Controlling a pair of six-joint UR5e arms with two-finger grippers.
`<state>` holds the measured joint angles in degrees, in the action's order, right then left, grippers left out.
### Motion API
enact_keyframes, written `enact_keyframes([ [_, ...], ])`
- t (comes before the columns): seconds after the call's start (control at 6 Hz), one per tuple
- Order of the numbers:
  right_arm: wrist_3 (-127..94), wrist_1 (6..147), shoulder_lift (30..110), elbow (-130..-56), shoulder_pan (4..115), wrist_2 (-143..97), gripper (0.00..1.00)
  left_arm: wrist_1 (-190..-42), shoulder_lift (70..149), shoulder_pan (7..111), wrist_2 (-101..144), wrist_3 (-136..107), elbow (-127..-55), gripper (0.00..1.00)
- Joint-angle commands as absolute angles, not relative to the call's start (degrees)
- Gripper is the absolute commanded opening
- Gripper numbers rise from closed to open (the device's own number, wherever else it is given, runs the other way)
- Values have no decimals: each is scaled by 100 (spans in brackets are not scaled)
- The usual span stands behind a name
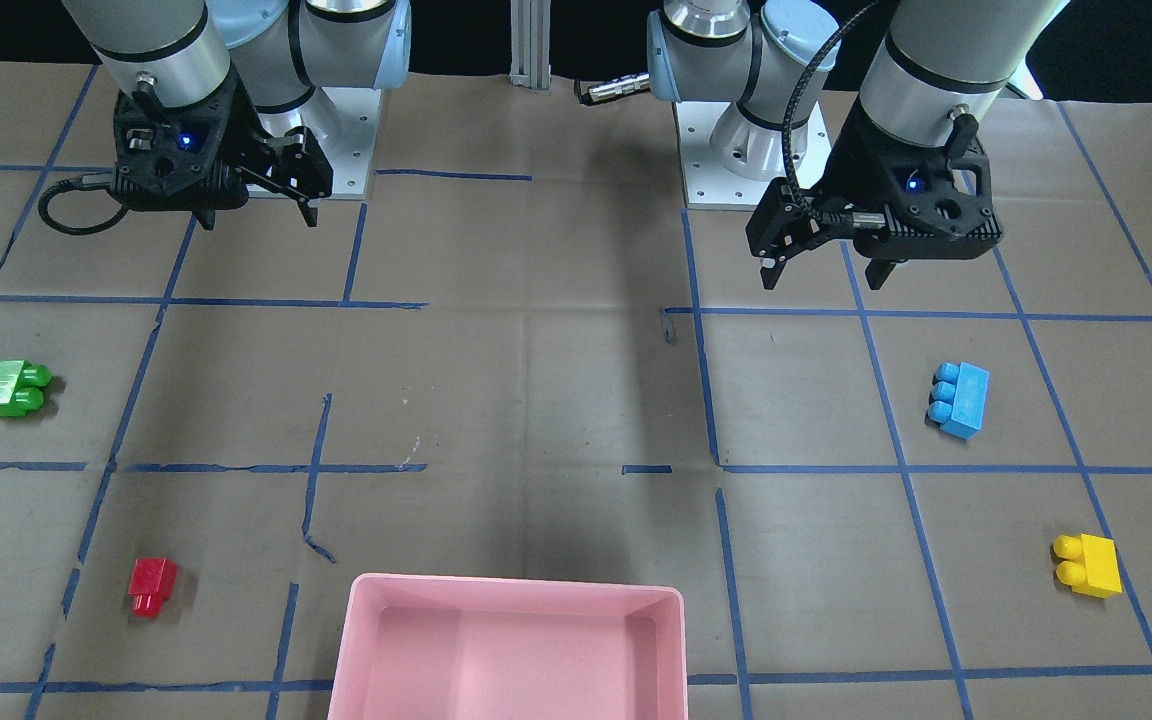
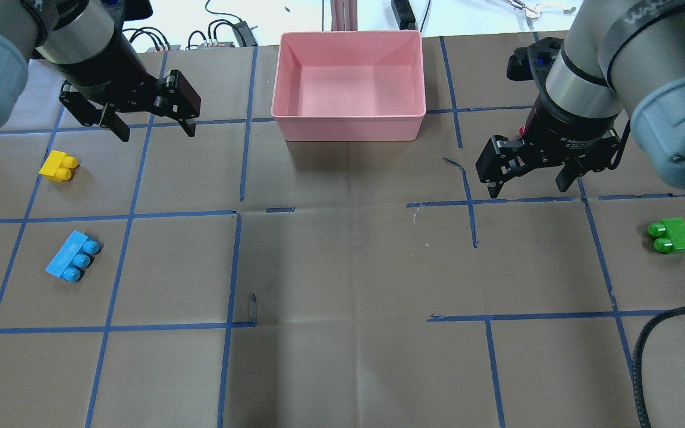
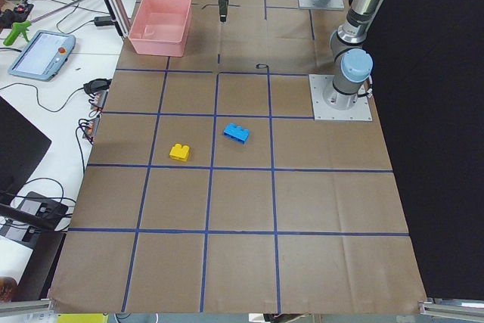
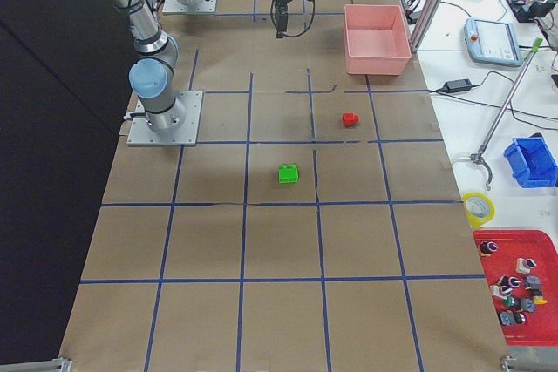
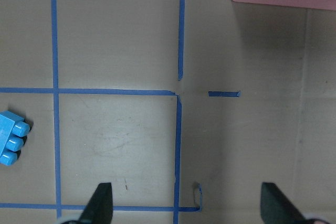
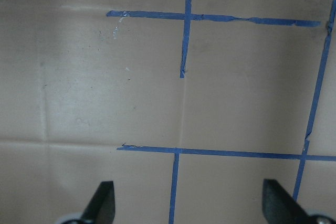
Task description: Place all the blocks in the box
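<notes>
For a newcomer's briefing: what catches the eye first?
An empty pink box sits at the table's edge opposite the robot. A yellow brick and a light blue brick lie on the robot's left, a green brick and a red brick on its right. The left gripper and right gripper hang open.

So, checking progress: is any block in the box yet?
No, the box shows only its bare pink floor in the overhead view.

Brown paper-covered table (image 2: pixel 342 368) with blue tape grid (image 2: pixel 110 327), white workbench (image 3: pixel 53 104) alongside.
</notes>
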<state>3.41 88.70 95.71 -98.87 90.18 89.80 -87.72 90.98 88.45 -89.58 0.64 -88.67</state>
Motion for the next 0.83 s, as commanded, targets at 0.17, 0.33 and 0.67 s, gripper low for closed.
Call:
enact_keyframes([
  [0.17, 395, 8877, 9545, -9888, 9009, 8991, 100, -8815, 8957, 8231, -9009, 1759, -8973, 99],
  [0.33, 413, 8886, 9536, -9888, 8974, 8991, 100, -8815, 8930, 7539, -9000, 2915, -9087, 99],
  [0.67, 1644, 9017, 9527, -9905, 8573, 9131, 100, -8833, 8860, 6264, -9035, 4658, -9437, 99],
])
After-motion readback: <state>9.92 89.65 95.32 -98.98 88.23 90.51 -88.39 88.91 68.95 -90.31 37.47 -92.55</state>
